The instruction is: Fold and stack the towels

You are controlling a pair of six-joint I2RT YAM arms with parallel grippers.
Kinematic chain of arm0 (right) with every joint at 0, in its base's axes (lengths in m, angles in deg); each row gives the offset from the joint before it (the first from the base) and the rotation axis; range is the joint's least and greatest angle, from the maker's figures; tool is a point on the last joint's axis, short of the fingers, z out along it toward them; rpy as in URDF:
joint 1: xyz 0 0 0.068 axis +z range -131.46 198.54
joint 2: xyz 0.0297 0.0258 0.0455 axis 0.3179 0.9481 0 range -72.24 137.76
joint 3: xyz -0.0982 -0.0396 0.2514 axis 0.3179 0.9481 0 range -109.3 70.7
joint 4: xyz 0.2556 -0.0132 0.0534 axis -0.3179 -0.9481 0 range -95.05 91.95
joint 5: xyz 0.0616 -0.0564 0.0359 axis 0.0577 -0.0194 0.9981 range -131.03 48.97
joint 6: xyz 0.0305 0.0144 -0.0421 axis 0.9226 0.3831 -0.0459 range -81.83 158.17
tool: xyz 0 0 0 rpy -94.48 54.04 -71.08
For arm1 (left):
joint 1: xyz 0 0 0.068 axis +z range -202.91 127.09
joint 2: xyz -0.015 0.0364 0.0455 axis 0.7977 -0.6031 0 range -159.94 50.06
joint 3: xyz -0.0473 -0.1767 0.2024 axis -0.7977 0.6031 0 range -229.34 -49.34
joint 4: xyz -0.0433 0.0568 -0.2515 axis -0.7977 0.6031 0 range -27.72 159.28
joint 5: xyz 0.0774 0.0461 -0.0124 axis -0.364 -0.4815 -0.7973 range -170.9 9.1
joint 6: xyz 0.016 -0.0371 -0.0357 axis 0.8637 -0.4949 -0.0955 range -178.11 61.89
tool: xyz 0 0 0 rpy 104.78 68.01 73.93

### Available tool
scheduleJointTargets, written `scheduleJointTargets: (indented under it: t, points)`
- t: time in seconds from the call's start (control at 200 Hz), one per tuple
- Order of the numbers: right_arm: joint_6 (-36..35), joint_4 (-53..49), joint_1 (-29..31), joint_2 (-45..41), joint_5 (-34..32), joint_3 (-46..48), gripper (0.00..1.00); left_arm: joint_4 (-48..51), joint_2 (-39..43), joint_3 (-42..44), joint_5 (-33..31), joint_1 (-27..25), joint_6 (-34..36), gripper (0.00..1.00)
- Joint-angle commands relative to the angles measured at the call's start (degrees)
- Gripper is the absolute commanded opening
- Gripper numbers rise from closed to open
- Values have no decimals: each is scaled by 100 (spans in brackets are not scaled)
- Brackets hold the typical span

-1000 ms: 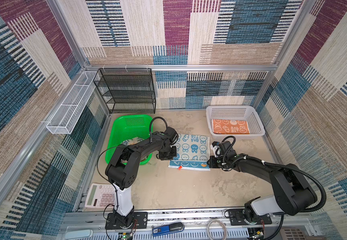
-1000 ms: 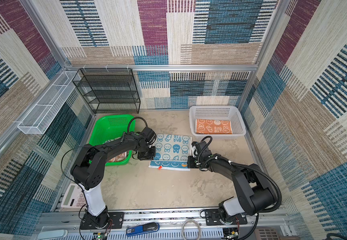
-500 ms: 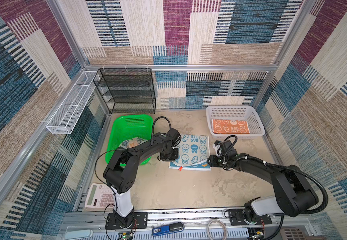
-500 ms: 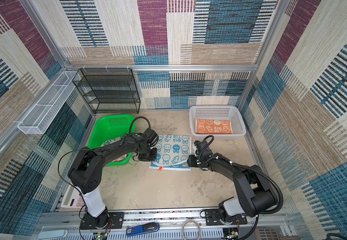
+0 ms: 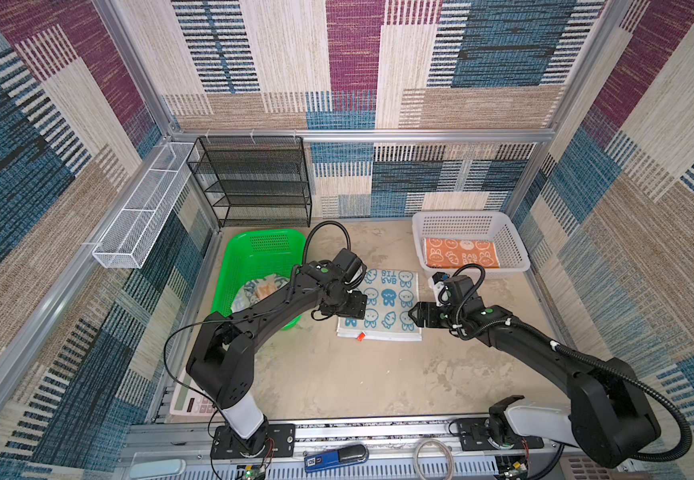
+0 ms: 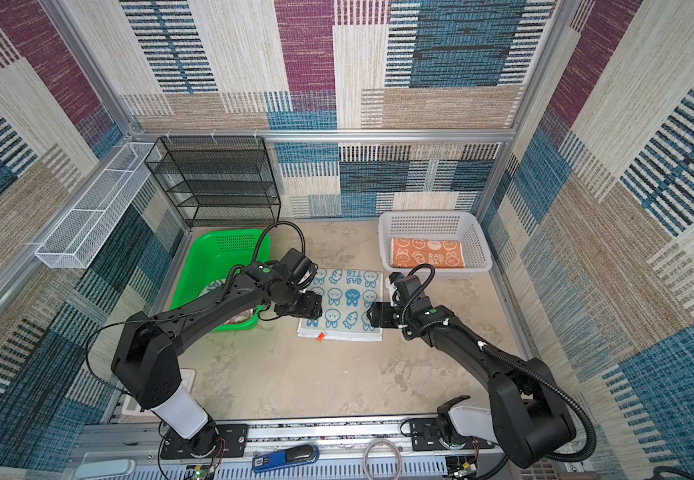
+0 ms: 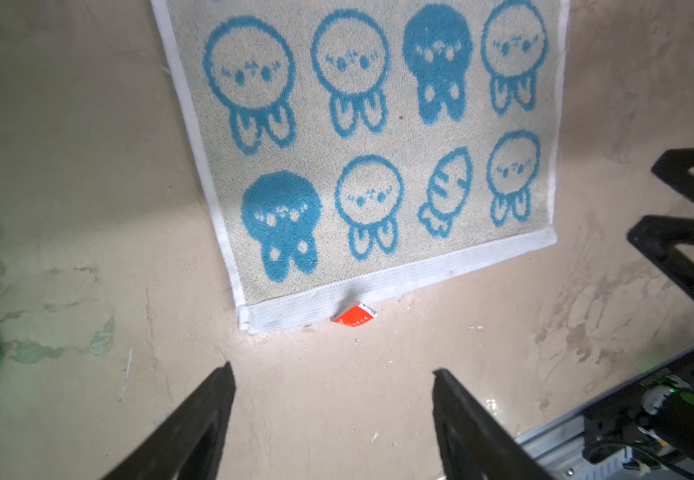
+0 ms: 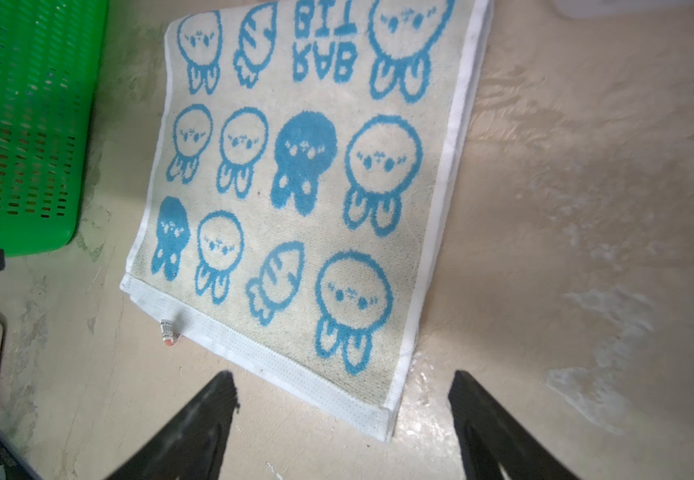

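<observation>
Left pincer (image 5: pixel 350 319) and right pincer (image 5: pixel 413 314), in a top view, flank your whitish rectangular blue-rabbit terry towel (image 5: pixel 387 297), folded flat on the table (image 5: pixel 337 374). Left wrist: jaws apart, empty. Right wrist: likewise. The cloth looks soft and limp, so pinch both layers at a hemmed corner.

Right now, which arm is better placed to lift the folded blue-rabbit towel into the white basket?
Right, probably. The right tool sits open at the towel edge nearest the white basket; the left tool is at the far edge, by the green basket.
</observation>
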Motion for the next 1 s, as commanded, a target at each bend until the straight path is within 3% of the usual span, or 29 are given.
scheduleJointTargets:
  t: [0.0, 0.055, 0.085, 0.225, 0.356, 0.431, 0.651, 0.801, 0.992]
  points:
    - [314, 478, 222, 65, 453, 73, 90, 37, 508, 147, -1075, -47, 211, 78]
    - [453, 812, 291, 170, 709, 194, 93, -704, 991, 651, -1615, -27, -9, 85]
    - [526, 979, 301, 247, 836, 268, 95, -1132, 1211, 908, -1750, 2, -108, 100]
    - [665, 1658, 314, 524, 1089, 644, 99, -2462, 1213, 1361, -1655, 130, -210, 99]
    - [557, 1868, 311, 941, 1044, 820, 99, -2805, 196, 754, -141, 207, -138, 99]
    - [547, 1996, 311, 1049, 986, 940, 99, -3036, -359, 411, 553, 207, -434, 99]
    - [529, 2151, 310, 1273, 912, 1174, 99, -3017, -1218, 349, 618, 279, -1200, 99]
    - [450, 2215, 407, 1413, 978, 1297, 99, -3223, -1021, 1182, 593, 383, -1456, 99]
    - [375, 1696, 898, 1550, 527, 839, 99, -3321, -547, 2085, 525, 377, -1720, 99]
